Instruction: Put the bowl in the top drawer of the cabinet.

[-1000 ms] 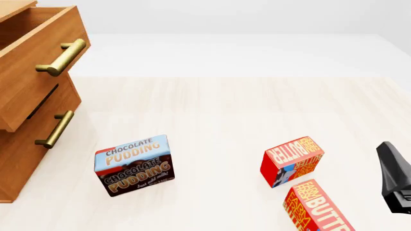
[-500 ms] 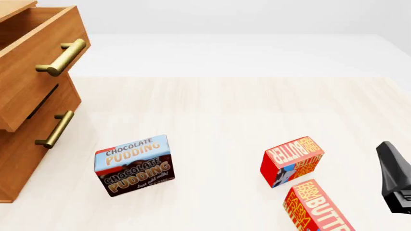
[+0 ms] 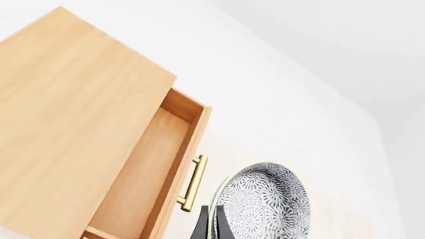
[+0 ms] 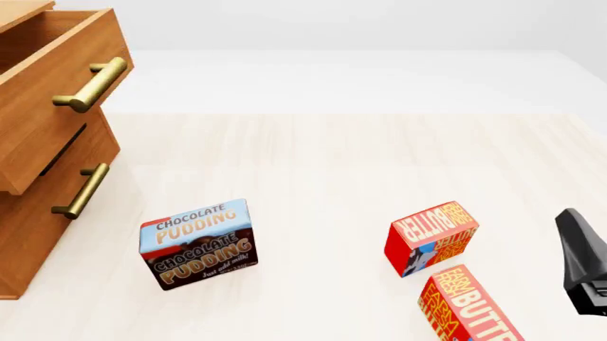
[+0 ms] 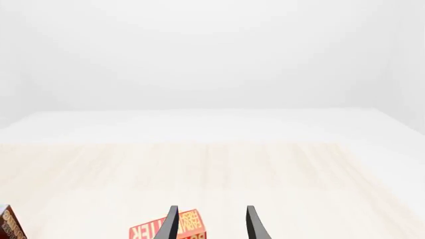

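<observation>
Ceramic-look bowl (image 3: 264, 204): rigid, likely smooth and breakable; grip at the rim.
Left gripper (image 3: 211, 224): pinches the bowl's rim.
Bowl position: beside the open top drawer (image 3: 151, 174).
Right gripper (image 5: 210, 223): spread, empty.

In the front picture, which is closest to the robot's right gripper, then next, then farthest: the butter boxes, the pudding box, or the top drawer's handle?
1. Butter boxes, just left of the right gripper.
2. Chocolate pudding box, farther left.
3. Top drawer's brass handle, far left and up on the cabinet.
</observation>
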`<act>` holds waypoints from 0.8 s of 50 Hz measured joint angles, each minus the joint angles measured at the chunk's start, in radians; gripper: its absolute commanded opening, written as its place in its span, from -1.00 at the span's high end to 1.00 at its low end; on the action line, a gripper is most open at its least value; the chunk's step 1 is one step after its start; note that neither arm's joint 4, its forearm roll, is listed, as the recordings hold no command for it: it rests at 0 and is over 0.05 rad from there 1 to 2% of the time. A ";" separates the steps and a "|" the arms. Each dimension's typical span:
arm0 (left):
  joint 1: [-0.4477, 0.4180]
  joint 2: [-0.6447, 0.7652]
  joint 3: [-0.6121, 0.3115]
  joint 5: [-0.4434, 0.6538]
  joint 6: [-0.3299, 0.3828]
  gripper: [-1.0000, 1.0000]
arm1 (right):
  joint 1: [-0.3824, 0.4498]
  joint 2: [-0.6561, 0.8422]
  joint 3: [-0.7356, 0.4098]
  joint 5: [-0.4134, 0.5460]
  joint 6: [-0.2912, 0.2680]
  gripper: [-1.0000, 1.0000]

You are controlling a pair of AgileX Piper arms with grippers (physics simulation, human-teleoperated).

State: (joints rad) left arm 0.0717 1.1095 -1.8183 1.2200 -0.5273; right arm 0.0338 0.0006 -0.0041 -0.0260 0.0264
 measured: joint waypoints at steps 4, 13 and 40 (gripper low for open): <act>0.016 -0.003 0.006 0.000 -0.003 1.00 | 0.001 0.000 0.000 0.000 0.000 -1.00; 0.050 -0.006 0.012 0.000 -0.004 1.00 | 0.001 0.000 0.000 -0.001 0.000 -1.00; 0.160 0.021 0.016 0.000 -0.015 1.00 | 0.003 0.000 0.000 -0.001 0.000 -1.00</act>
State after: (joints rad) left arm 0.2315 1.1305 -1.8019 1.2200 -0.5424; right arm 0.0371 0.0006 -0.0041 -0.0274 0.0265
